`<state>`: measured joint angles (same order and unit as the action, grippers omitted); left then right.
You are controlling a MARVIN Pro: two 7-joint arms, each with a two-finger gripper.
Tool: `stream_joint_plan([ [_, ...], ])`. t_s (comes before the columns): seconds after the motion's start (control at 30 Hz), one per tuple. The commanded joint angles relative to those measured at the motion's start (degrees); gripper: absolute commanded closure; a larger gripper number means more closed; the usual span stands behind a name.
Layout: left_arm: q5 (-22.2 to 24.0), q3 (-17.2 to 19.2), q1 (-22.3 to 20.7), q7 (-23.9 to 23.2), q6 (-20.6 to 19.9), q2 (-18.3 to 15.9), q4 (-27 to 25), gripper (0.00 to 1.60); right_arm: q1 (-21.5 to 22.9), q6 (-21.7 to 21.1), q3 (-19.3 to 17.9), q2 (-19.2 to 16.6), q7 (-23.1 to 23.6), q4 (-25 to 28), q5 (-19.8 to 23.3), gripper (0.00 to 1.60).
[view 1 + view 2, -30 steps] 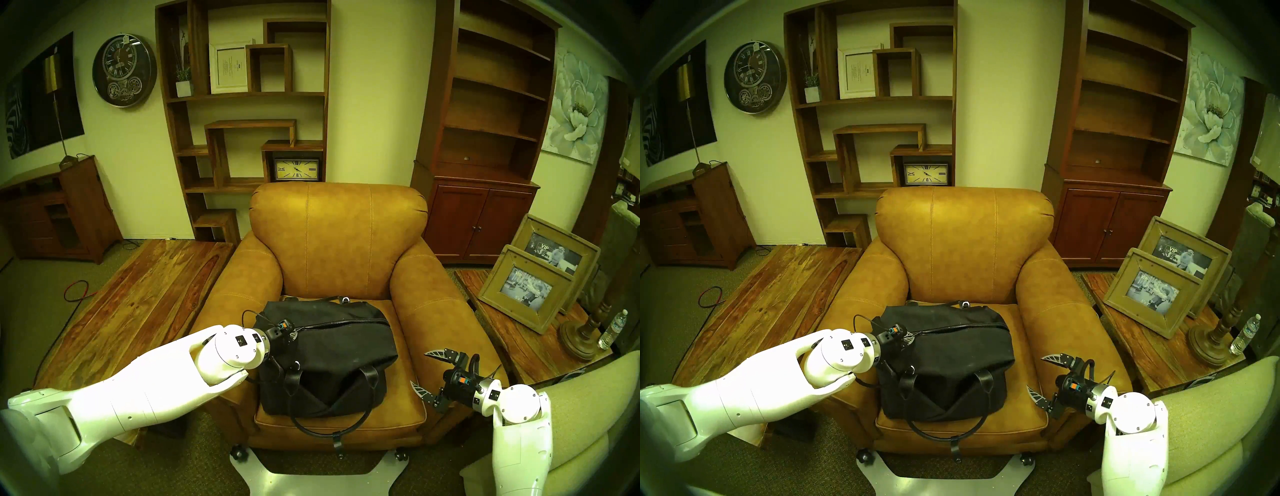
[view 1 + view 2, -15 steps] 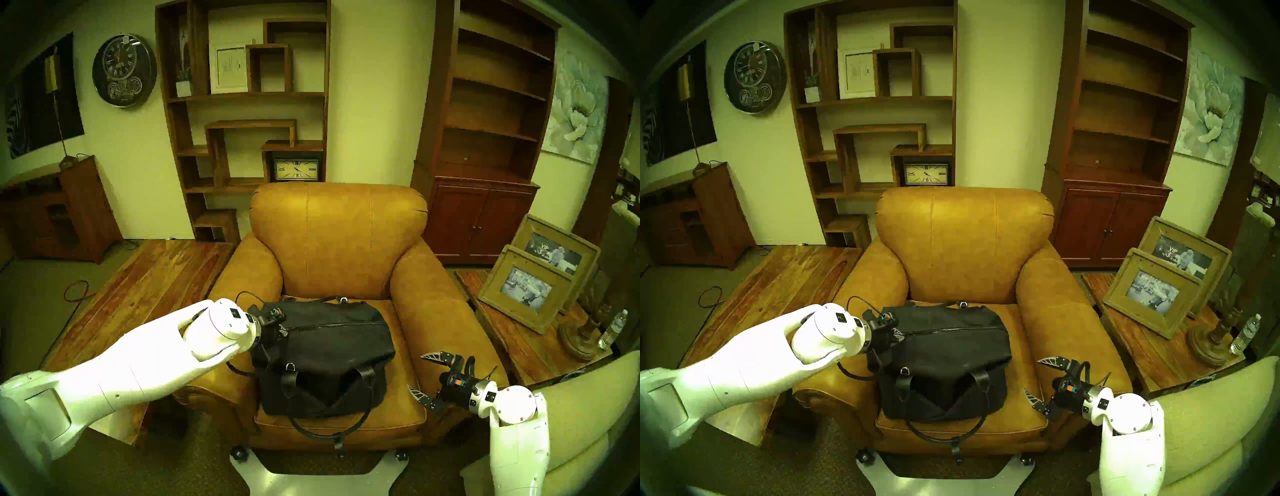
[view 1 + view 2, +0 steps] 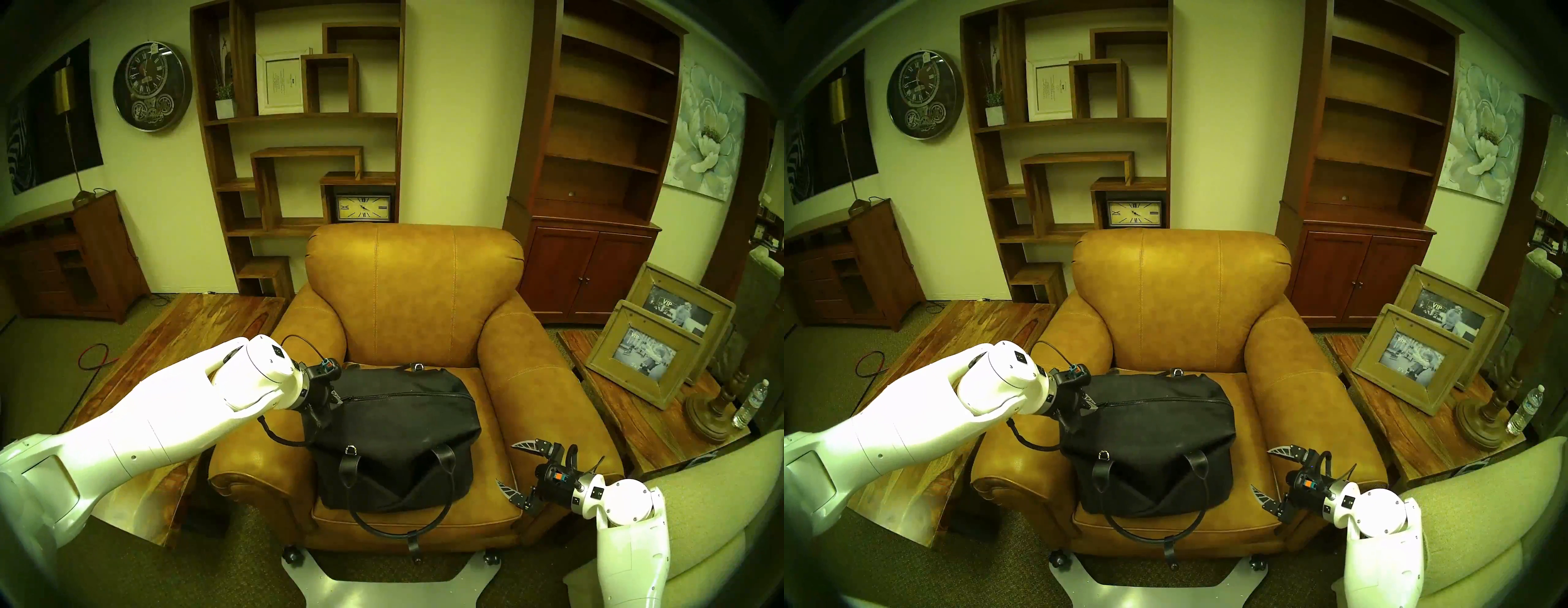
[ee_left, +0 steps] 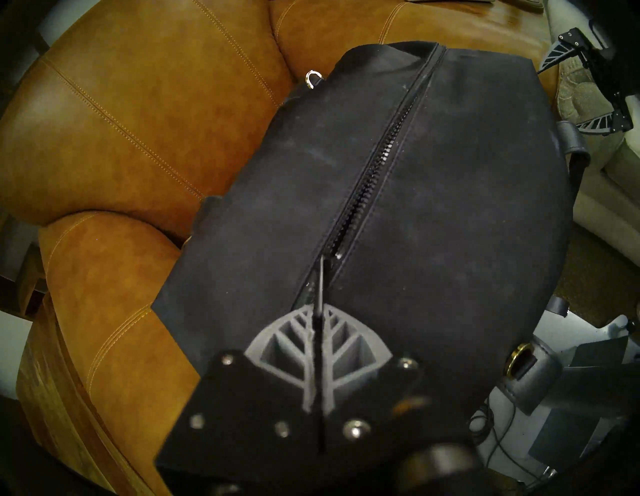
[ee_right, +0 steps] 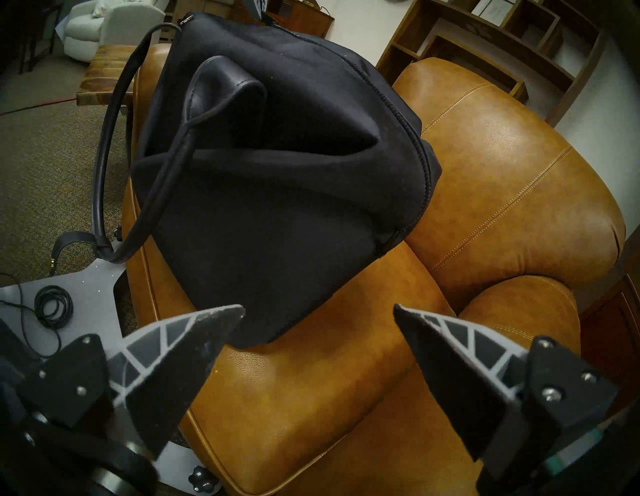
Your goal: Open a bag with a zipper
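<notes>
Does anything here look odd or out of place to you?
Mostly the bag: it slumps on the armchair, its front caved into a deep fold, and one handle droops over the seat's front edge. The left gripper is shut on a thin strap at the zipper end. Nothing looks spilled or broken.

2 head views look down at armchair (image 3: 415, 297); wrist views close, both sharing bag (image 4: 433, 207).

We're looking at a matt black canvas bag (image 3: 403, 429) with smoother, slightly shiny leather handles (image 3: 405, 520) and a small bright metal D-ring (image 3: 351, 449). The zipper (image 4: 374, 173) has fine dull teeth. The armchair (image 3: 413, 293) is tan leather, softly glossy, stitched. Lower left, we see glossy white plastic arm shells (image 3: 140, 433).
</notes>
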<state>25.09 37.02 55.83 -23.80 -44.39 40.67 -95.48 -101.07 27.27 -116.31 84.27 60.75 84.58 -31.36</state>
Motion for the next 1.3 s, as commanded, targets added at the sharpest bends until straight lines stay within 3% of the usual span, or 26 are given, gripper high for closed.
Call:
stream_joint_plan([
  [0.0,-0.8,0.3,-3.6,-3.0,-3.0,-3.2,-0.3,1.60,0.9,1.1,0.0,-0.1,0.0,0.0,1.1,0.00],
  [0.4,-2.9,-0.5,-5.9,-5.4,-5.4,-3.7,3.3,1.60,0.9,2.2,-0.2,-0.4,-0.3,-1.5,1.7,0.00],
  [0.6,-6.0,-4.1,-9.5,-10.3,-8.1,-3.7,5.7,1.60,1.2,3.0,-0.4,-0.6,-0.5,-2.8,2.2,0.00],
  [0.97,-12.9,-10.9,-15.4,-18.1,-5.9,-2.4,12.3,1.60,1.2,4.6,-0.7,-0.9,-0.8,-5.1,2.9,0.00],
  [1.27,-16.9,-15.0,-17.4,-20.5,-3.4,1.8,19.2,1.60,1.1,5.9,-1.2,-0.8,-0.9,-6.6,3.6,0.00],
])
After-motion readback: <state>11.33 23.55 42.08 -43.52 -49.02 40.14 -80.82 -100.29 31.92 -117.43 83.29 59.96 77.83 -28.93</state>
